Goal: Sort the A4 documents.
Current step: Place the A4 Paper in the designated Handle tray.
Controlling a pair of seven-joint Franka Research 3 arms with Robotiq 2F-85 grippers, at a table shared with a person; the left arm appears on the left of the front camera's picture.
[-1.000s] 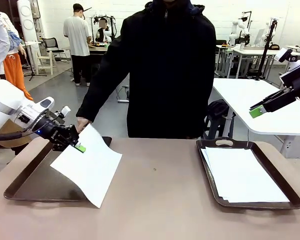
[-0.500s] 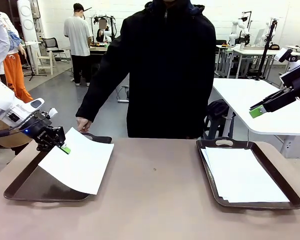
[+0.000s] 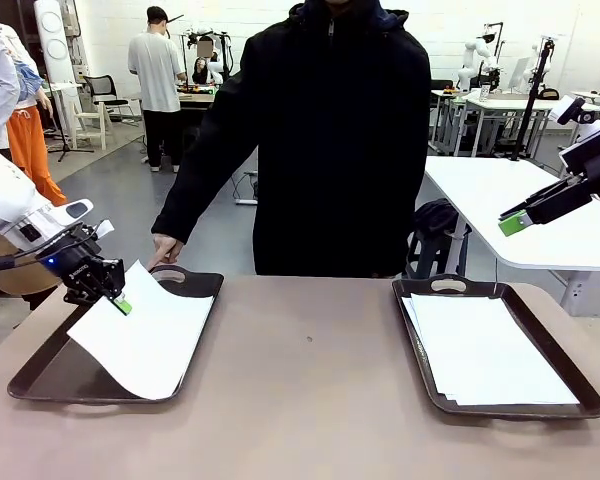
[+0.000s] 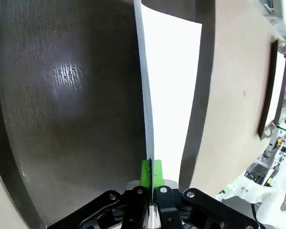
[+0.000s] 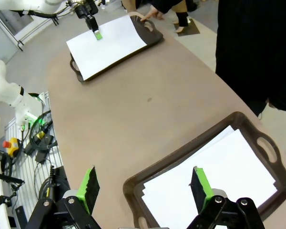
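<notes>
My left gripper [image 3: 117,301] is shut on the left edge of one white A4 sheet [image 3: 145,337], which droops tilted over the dark left tray [image 3: 40,387]. In the left wrist view the sheet [image 4: 167,71] runs away from the green pads [image 4: 145,168] pinching it, above the tray floor [image 4: 62,105]. A stack of A4 documents [image 3: 490,352] lies in the right tray [image 3: 425,375]. My right gripper [image 3: 516,222] hangs open, high at the right. From its wrist camera the right gripper [image 5: 145,185] looks down on that stack [image 5: 214,181] and on the far sheet [image 5: 109,40].
A person in a black coat stands at the far side, one hand [image 3: 165,250] by the left tray's far handle [image 3: 170,275]. Bare brown tabletop [image 3: 310,380] lies between the two trays. A white table [image 3: 500,200] stands behind at the right.
My left gripper has carried the sheet leftward and lower, from overhanging the tray's right rim to lying mostly over the left tray. The right arm has not moved.
</notes>
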